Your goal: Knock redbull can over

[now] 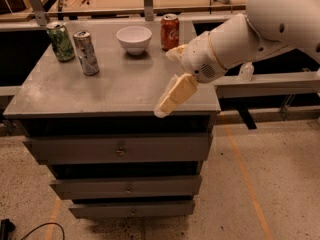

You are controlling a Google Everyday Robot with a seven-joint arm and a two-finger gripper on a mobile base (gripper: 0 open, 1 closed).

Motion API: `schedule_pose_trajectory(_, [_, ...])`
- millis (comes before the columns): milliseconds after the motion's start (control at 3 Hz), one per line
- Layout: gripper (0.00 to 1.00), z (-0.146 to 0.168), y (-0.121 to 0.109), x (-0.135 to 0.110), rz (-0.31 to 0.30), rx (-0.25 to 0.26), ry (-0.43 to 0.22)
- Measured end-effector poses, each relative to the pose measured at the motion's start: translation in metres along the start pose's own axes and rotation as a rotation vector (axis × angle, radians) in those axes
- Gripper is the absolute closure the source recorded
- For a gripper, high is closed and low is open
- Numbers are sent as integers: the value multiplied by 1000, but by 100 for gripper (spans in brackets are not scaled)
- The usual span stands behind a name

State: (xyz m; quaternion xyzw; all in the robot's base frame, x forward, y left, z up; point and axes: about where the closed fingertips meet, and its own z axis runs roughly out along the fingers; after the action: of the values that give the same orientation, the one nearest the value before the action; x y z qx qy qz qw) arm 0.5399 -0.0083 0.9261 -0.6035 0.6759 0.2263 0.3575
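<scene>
The single camera looked down from high in front of the grey metal drawer cabinet (115, 86), facing forward toward the wooden workbench (125, 1) behind it. The cream plastic gripper (164, 106) hung nearest the lens, mid-frame, over the cabinet's front edge. The slim silver-grey redbull can (86, 53) stood beyond the gripper, toward the frame's left.
</scene>
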Motion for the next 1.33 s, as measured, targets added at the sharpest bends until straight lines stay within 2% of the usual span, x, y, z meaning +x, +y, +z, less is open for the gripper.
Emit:
schedule_pose_trajectory(333, [0, 0, 1, 0, -1, -2, 1])
schedule_pose_trajectory(667, [0, 6, -20, -2, 13, 66, -36])
schedule_pose_trajectory(1000, [0, 30, -87, -8, 33, 184, -110])
schedule_pose_trajectory(1333, [0, 70, -142, -22, 51, 204, -188])
